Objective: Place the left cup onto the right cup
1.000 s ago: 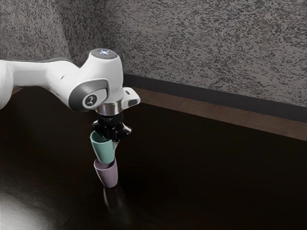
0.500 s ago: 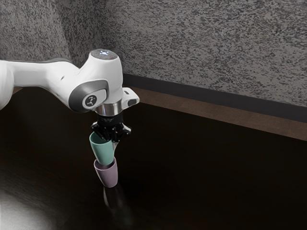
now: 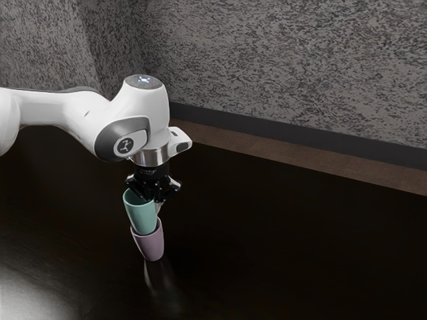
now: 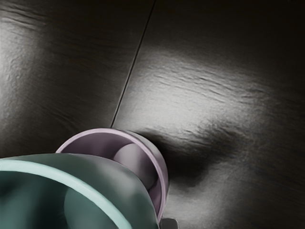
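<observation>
upper cup (image 3: 141,210): teal
lower cup (image 3: 149,244): pale lilac
claw (image 3: 152,197): blk
arm (image 3: 73,120): white, grey joint
counter (image 3: 287,240): v. dark wood grain
wall (image 3: 287,60): grey speckle

The table (image 3: 300,253) lies open around the purple cup (image 3: 149,245) and the green cup (image 3: 140,208) in it.

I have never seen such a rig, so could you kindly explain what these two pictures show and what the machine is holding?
The white machine is a simulated robot arm. The black part at its tip is the end effector, a two-finger hand. One picture comes from a camera at the arm's side, and the other from a camera on the hand itself, looking down past what it holds. A purple cup stands on the dark table. The end effector grips a green cup by its rim. That cup is tilted, and its base sits in the purple cup's mouth.
</observation>
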You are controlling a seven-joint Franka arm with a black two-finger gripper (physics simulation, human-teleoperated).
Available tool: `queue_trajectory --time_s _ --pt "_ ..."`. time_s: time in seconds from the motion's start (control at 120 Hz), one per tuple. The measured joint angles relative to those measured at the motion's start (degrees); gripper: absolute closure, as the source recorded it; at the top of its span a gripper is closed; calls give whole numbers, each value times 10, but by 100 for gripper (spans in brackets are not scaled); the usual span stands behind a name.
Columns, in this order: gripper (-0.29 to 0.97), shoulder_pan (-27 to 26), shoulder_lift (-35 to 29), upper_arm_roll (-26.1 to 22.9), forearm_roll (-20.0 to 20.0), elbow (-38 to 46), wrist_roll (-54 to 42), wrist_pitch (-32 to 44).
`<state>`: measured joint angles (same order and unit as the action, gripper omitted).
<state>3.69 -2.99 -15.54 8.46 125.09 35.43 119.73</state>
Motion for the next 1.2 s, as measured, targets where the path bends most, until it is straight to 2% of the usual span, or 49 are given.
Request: queue_trajectory --time_s 0.458,0.642,0.767,0.892,1.05,1.2 --pt "78 -1 20 4 0 13 7 20" --pt "39 3 23 4 -1 12 6 25" --pt "22 7 18 3 0 7 5 23" --pt "12 12 8 -3 1 -16 5 8" --pt "6 2 0 -11 3 -63 4 -30" --pt "3 -16 -8 16 -5 -99 -4 -64"
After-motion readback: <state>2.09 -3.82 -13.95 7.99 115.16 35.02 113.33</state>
